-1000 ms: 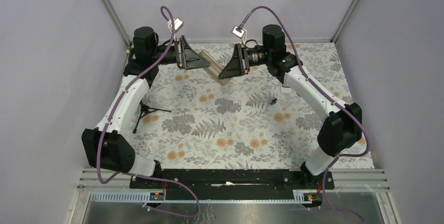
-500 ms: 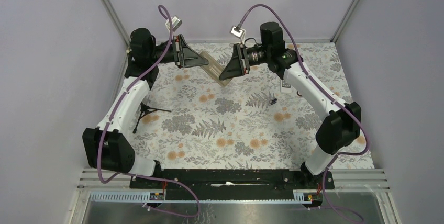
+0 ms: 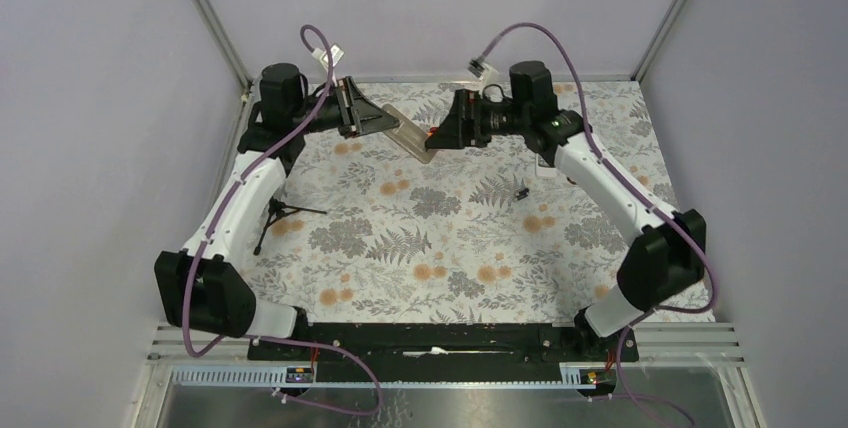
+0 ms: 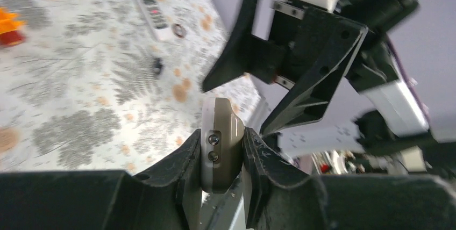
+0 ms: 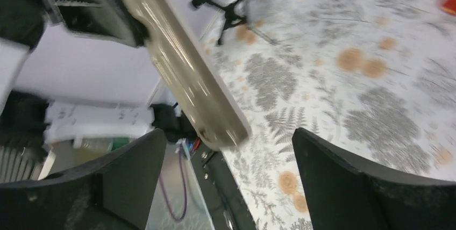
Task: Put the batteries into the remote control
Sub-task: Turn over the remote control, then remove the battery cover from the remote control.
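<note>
Left gripper (image 3: 392,126) is clamped on one end of the remote control (image 3: 410,135), holding it in the air over the far side of the floral table (image 3: 400,248), at about 12 o'clock in the overhead view. The handset shows its grey-brown back and slants down toward 4 o'clock. Its free end lies just beside the right gripper (image 3: 436,134), whose jaws stand wide apart. A white remote (image 3: 546,163) lies at 2 o'clock, partly under the right arm. A tiny black piece (image 3: 521,191) sits near it, and a small black tripod (image 3: 275,213) lies at 9 o'clock.

From the left wrist, the two dark fingers (image 4: 188,157) press either side of the handset's rounded grey-brown end, where a white edge and two small screws show. The right gripper's spread jaws fill the 1 o'clock area. At 11 o'clock lies the white remote, its markings too small to read, with a small black ring (image 4: 179,29) beside it. A blurred orange-and-red object (image 4: 8,26) sits at 9 o'clock.

From the right wrist, the handset runs from 11 o'clock toward the centre as a glossy grey-brown bar, between the parted fingers (image 5: 129,181) and touching neither.
</note>
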Robot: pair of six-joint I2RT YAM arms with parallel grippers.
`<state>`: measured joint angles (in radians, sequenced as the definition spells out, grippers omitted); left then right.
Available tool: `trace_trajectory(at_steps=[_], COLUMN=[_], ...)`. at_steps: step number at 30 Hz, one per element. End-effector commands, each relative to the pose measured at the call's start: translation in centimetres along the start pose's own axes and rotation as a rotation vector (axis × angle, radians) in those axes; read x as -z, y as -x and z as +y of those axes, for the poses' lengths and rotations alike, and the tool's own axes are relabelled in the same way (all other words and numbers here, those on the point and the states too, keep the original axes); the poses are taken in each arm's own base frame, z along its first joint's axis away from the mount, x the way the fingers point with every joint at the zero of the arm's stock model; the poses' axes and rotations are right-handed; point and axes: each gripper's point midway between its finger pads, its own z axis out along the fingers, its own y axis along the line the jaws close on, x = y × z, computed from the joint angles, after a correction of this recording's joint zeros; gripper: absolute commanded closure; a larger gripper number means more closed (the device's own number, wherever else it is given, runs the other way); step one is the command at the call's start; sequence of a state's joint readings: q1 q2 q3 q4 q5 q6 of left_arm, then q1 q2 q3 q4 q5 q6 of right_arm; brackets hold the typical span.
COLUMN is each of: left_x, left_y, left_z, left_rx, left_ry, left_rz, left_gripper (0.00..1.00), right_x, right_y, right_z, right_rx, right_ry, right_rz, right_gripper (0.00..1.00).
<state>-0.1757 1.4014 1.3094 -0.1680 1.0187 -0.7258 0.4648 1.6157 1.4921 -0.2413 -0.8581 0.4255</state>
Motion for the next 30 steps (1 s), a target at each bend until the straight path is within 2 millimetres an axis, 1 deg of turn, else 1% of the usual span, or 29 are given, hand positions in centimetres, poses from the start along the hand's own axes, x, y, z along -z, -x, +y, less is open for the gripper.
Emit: trace_trajectory(at_steps=[1, 3, 4, 6, 8, 10, 13, 17, 20, 25, 30], left_x=[0.6, 0.0, -0.5, -1.6, -2.6, -3.3, -4.8, -7.7, -9.3, -11.0, -11.8], left_y=[1.5, 1.4, 1.1, 0.5, -0.3, -1.0, -2.5, -4.4, -5.0, -7.0, -8.8], left_z=[2.7, 3.6, 4.1, 4.7, 5.6, 6.7, 8.5, 10.0, 11.5, 14.5, 16.5], left_rx=[-0.045, -0.02, -0.005, 0.016, 0.047, 0.08, 0.137, 0.072, 0.056, 0.106, 0.152], left_ry=[0.199, 0.228, 0.241, 0.252, 0.278, 0.301, 0.33, 0.322, 0.344, 0.432, 0.455], left_rz=[-0.21, -0.269, -0.286, -0.3, -0.316, -0.337, -0.33, -0.299, -0.281, -0.229, -0.186], left_gripper=[1.0, 1.0, 1.0, 1.0, 1.0, 1.0, 1.0, 1.0, 1.0, 1.0, 1.0], right_x=[3.3, 3.5, 3.5, 3.1, 2.2, 1.4, 1.2, 1.2, 1.2, 0.8, 1.2], right_y=[3.4, 2.9, 2.9, 2.4, 1.7, 0.9, -0.1, -1.9, -3.7, -6.1, -8.2], right_z=[-3.6, -3.1, -2.4, -1.8, -2.3, -3.7, -6.1, -9.9, -12.9, -15.8, -18.4], right_rx=[-0.141, -0.219, -0.245, -0.305, -0.336, -0.378, -0.421, -0.472, -0.538, -0.593, -0.684], right_ry=[-0.261, -0.198, -0.136, -0.042, -0.017, -0.045, -0.11, -0.243, -0.316, -0.364, -0.392], right_rz=[-0.346, -0.426, -0.462, -0.491, -0.466, -0.453, -0.48, -0.506, -0.528, -0.518, -0.519], right_gripper=[0.13, 0.29, 0.35, 0.43, 0.46, 0.48, 0.49, 0.49, 0.49, 0.51, 0.54])
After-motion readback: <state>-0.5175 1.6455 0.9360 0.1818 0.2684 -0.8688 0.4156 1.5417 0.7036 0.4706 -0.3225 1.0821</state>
